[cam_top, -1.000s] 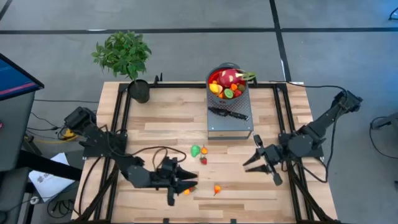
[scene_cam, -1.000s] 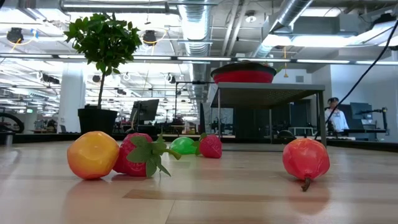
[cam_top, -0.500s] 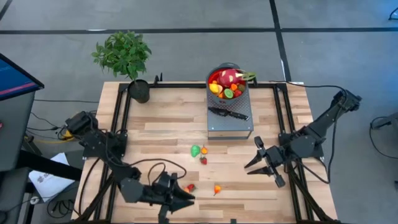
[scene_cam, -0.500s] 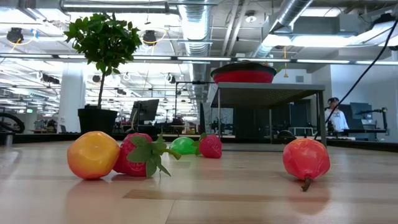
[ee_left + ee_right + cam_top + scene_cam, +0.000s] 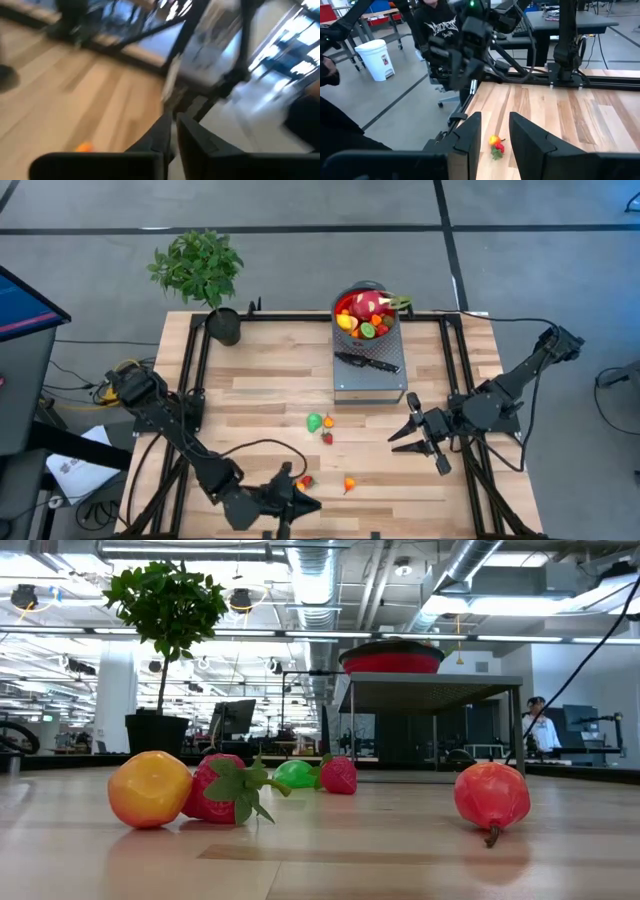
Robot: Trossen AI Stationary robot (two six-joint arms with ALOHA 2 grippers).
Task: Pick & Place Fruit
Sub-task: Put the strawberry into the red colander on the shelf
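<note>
Loose fruit lies on the wooden table. An orange fruit [image 5: 150,789] touches a strawberry [image 5: 220,790] [image 5: 305,480]. A red-orange fruit [image 5: 350,484] lies to their right. Farther back lie a green fruit [image 5: 315,422] and a small strawberry [image 5: 327,438]. My left gripper [image 5: 312,503] hangs at the table's near edge, just in front of the strawberry, shut with nothing in it [image 5: 173,137]. My right gripper [image 5: 400,424] waits open over the table's right half, pointing left [image 5: 495,127].
A red bowl [image 5: 366,315] heaped with fruit stands on a grey raised stand [image 5: 372,380] at the far middle. A black-handled knife [image 5: 368,362] lies on the stand. A potted plant [image 5: 205,275] stands at the far left corner. Black rails run along the table's sides.
My left gripper has drawn back from the orange fruit and strawberry toward the table's near edge, sinking a little and rolling. The fruit has stayed where it lay.
</note>
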